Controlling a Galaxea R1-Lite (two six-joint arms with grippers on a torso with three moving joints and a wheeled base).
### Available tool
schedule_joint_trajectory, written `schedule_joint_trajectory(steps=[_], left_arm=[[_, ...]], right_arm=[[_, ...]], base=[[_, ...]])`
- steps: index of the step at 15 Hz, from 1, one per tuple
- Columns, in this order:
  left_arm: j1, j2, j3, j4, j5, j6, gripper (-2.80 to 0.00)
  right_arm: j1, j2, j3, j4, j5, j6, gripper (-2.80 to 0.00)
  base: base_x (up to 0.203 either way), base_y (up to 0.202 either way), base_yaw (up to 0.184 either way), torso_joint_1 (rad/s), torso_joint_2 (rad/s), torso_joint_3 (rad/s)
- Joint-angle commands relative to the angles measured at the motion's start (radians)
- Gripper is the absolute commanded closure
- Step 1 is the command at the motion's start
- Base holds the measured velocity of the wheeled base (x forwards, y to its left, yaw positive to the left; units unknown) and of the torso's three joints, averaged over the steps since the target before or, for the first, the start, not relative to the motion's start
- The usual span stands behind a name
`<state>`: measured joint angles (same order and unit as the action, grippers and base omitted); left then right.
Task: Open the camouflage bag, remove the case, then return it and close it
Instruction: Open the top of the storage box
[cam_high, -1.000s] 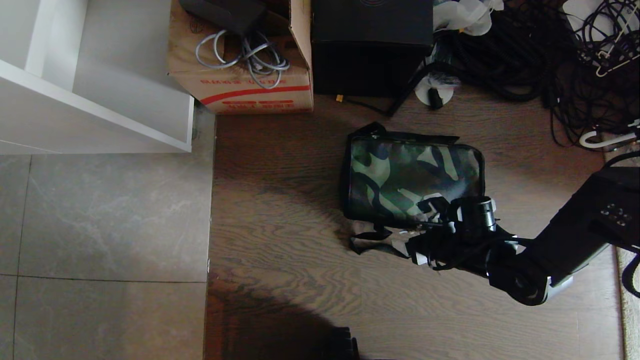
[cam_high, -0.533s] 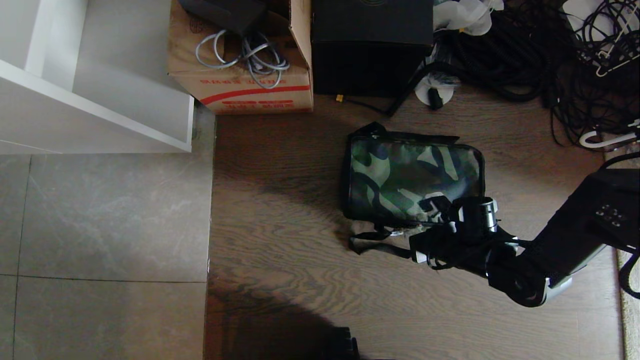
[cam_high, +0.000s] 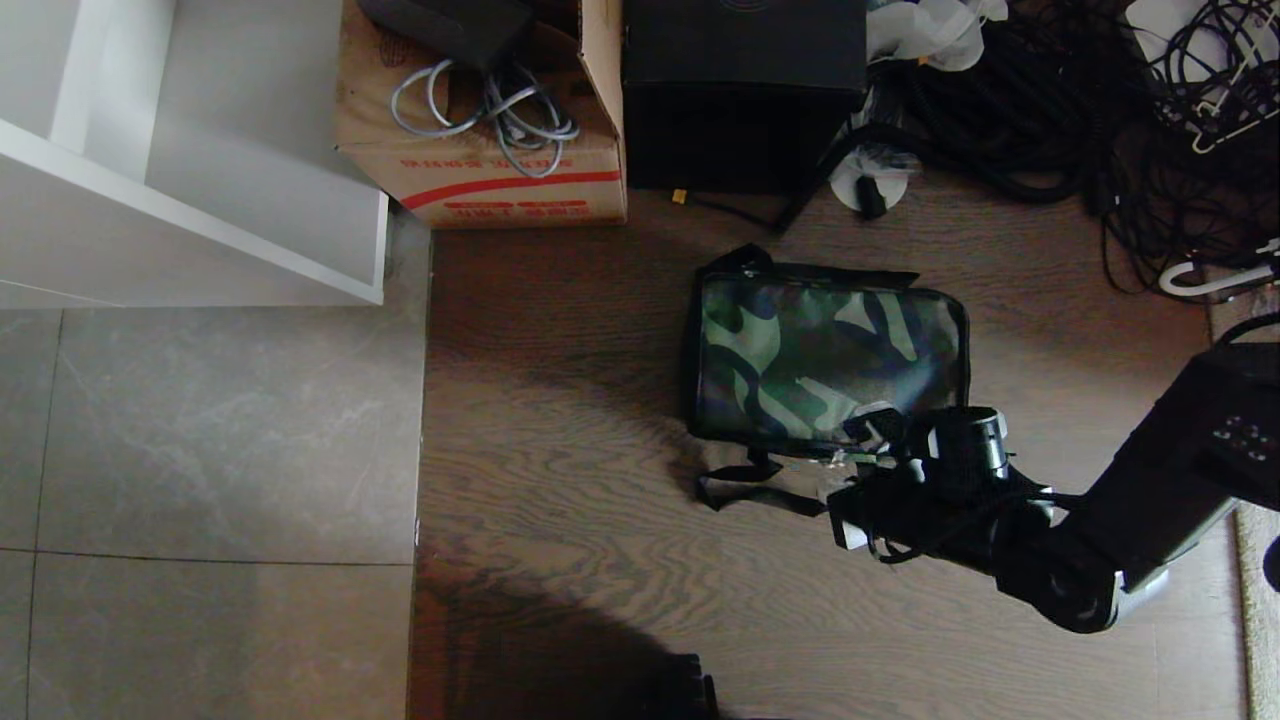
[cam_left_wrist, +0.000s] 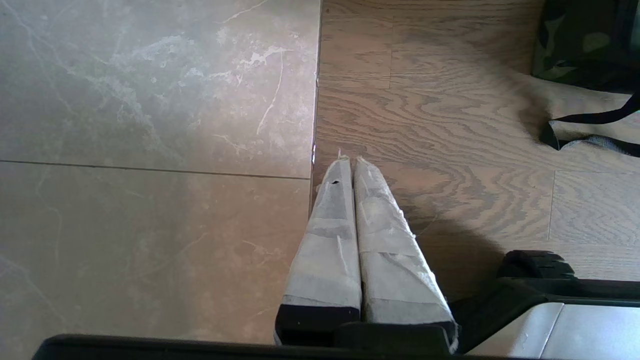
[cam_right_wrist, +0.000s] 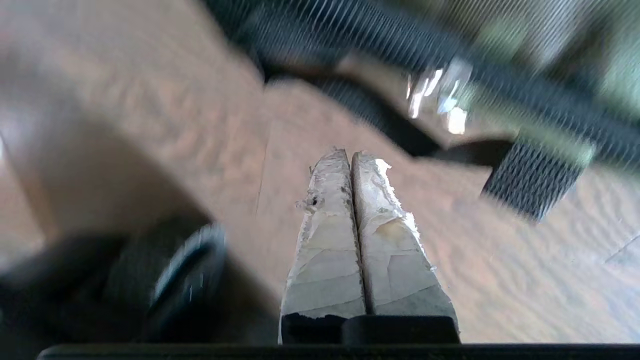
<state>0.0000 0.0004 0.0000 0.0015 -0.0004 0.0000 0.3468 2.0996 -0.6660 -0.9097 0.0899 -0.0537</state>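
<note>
The camouflage bag (cam_high: 820, 360) lies closed on the wooden floor, its black strap (cam_high: 750, 480) trailing off the near side. My right gripper (cam_high: 850, 485) hovers just in front of the bag's near edge, beside a shiny buckle (cam_high: 830, 460). In the right wrist view the right gripper (cam_right_wrist: 350, 155) is shut with nothing between its fingers, the strap (cam_right_wrist: 530, 175) and the bag (cam_right_wrist: 550, 45) lying beyond its tips. My left gripper (cam_left_wrist: 350, 161) is parked and shut over the seam between tile and wood, far from the bag (cam_left_wrist: 575, 45). The case is out of view.
A brown cardboard carton (cam_high: 480, 150) with grey cables and a tall black box (cam_high: 740, 100) stand behind the bag. Black cables (cam_high: 1100, 100) pile up at the back right. A white shelf unit (cam_high: 200, 180) fills the back left.
My right gripper went from open to shut, with nothing caught in it, and the arm drew slightly back from the bag. The bag has not moved.
</note>
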Motion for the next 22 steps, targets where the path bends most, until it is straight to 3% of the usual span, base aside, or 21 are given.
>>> schedule_joint_trajectory(steps=[1,3,9,10,22], left_arm=[[0.000,0.000,0.000,0.000,-0.001,0.001,0.00],[0.000,0.000,-0.001,0.000,-0.001,0.000,0.00],[0.000,0.001,0.000,0.000,-0.001,0.000,0.00],[0.000,0.001,0.000,0.000,-0.001,0.002,0.00],[0.000,0.000,0.000,0.000,-0.001,0.001,0.00]], right_arm=[[-0.018,-0.058,0.053,0.030,0.017,-0.040,0.00],[-0.022,-0.083,0.065,0.080,0.019,-0.054,0.00],[-0.013,-0.050,0.041,0.009,0.013,-0.045,0.00],[-0.011,-0.044,0.043,0.006,0.014,-0.047,-2.80],[-0.012,0.072,-0.039,-0.110,0.010,-0.034,-2.80]], base=[[0.000,0.000,0.000,0.000,0.00,0.000],[0.000,0.000,0.000,0.000,0.00,0.000],[0.000,0.000,0.000,0.000,0.00,0.000],[0.000,0.000,0.000,0.000,0.00,0.000],[0.000,0.000,0.000,0.000,0.00,0.000]])
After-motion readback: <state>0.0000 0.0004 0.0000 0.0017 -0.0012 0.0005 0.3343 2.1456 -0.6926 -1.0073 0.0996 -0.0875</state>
